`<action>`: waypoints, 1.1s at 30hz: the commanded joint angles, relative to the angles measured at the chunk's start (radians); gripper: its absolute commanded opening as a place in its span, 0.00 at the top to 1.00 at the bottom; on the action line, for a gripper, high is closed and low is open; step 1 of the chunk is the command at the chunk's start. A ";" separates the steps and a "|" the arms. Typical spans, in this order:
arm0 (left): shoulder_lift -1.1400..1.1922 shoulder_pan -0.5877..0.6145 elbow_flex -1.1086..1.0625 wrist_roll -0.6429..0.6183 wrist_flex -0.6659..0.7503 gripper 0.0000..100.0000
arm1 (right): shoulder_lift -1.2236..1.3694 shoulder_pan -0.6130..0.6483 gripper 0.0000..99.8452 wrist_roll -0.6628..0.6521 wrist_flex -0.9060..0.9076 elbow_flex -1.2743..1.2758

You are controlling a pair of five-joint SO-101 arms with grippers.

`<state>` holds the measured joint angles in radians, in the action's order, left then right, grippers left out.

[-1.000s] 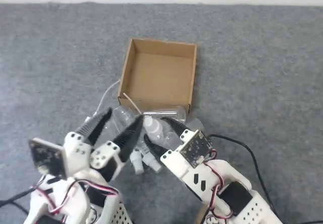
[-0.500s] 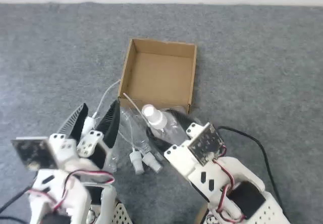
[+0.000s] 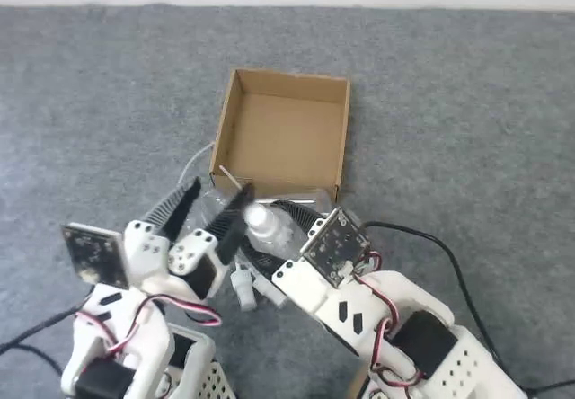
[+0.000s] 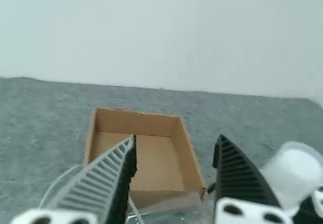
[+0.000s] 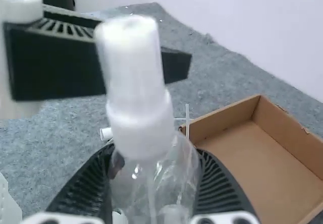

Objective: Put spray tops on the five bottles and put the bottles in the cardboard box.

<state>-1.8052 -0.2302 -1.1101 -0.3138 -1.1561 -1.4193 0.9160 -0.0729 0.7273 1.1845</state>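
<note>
Clear bottle (image 3: 274,230), top (image 5: 133,77) on, sits clamped in my right gripper (image 5: 151,178) beside the box (image 3: 225,122). Left gripper (image 4: 176,141), jaws spread, hovers over the other bottles; I judge boxing follows.

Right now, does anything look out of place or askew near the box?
Nothing looks damaged or spilled. The untidy spot is the carpet by the cardboard box's near wall: clear bottles lie on their sides in a heap, two of them with spray tops on. The right gripper holds one capped bottle.
</note>
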 commanded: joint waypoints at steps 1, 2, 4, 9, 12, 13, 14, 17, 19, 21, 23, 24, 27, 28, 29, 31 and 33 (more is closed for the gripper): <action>-0.014 -0.098 0.008 0.000 -0.002 0.76 | 0.039 0.019 0.98 0.008 -0.028 -0.074; -0.014 -0.124 0.008 0.011 -0.017 0.76 | 0.041 0.018 0.98 0.008 -0.028 -0.074; -0.014 -0.146 0.008 0.014 -0.034 0.76 | 0.041 0.018 0.98 0.008 -0.027 -0.074; -0.014 -0.144 0.008 0.005 -0.037 0.76 | 0.041 0.016 0.98 0.008 -0.027 -0.074; -0.014 -0.074 0.022 0.005 -0.025 0.76 | 0.044 0.015 0.98 0.008 -0.025 -0.074; -0.014 -0.043 0.030 0.005 -0.015 0.76 | 0.047 0.015 0.98 0.008 -0.025 -0.074; -0.014 -0.009 0.036 0.005 -0.009 0.76 | 0.050 0.008 0.98 0.008 -0.025 -0.072; -0.014 0.091 0.056 0.005 0.000 0.76 | 0.070 -0.018 0.98 0.008 -0.027 -0.074; -0.014 0.150 0.062 0.005 -0.003 0.76 | 0.090 -0.039 0.98 0.008 -0.035 -0.075; -0.014 0.209 0.061 0.005 -0.005 0.76 | 0.111 -0.059 0.98 0.008 -0.038 -0.080; -0.014 0.269 0.056 0.005 -0.005 0.76 | 0.140 -0.073 0.98 0.009 -0.038 -0.103; -0.014 0.299 0.056 0.005 -0.005 0.76 | 0.157 -0.084 0.98 0.009 -0.038 -0.120; -0.014 0.391 0.054 0.005 -0.006 0.76 | 0.209 -0.108 0.98 0.009 -0.036 -0.178; -0.014 0.423 0.053 0.005 -0.006 0.76 | 0.228 -0.114 0.98 0.009 -0.036 -0.196; -0.014 0.457 0.050 0.005 -0.008 0.76 | 0.248 -0.120 0.98 0.009 -0.035 -0.215; -0.014 0.520 0.019 0.005 -0.003 0.76 | 0.286 -0.133 0.98 0.009 -0.036 -0.245; -0.014 0.565 -0.022 0.005 -0.002 0.76 | 0.321 -0.148 0.98 0.009 -0.036 -0.278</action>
<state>-1.8067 0.2762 -1.1162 -0.3046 -1.1822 -1.1538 0.7979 -0.0729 0.7273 1.0127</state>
